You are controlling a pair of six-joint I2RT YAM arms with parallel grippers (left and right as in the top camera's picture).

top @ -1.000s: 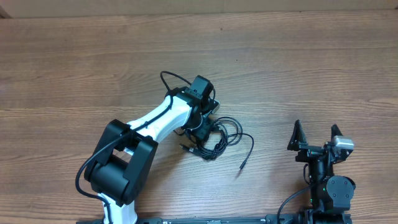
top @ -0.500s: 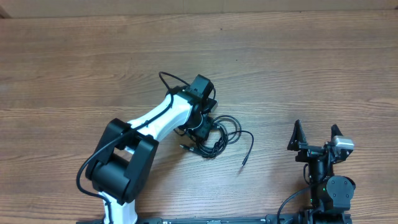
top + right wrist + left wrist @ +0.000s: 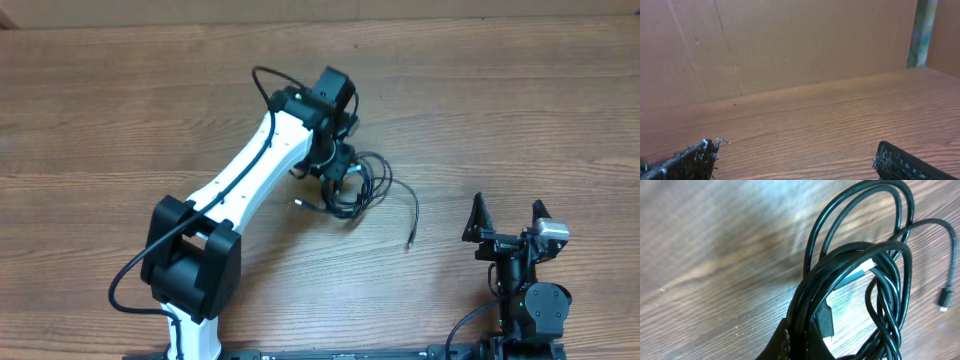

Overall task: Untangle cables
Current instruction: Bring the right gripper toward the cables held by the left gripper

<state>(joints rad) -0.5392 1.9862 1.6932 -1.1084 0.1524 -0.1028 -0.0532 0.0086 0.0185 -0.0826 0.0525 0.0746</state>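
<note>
Cables (image 3: 352,185) farther up the table (image 3: 500,100) than before, tight between left fingers (image 3: 786,345); right fingers (image 3: 478,218) wide apart.

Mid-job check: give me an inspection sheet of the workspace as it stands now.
Surface: wooden table, brown grain.
Job's things: cable bundle, tangled; one plug end trails free.
Clutter: nothing seen.
Pincers: left pincer shut on the cable bundle; right pincer open, empty, well apart from it.
Cables: arm wiring loops off the left arm.
Surroundings: brown board wall behind the table.
</note>
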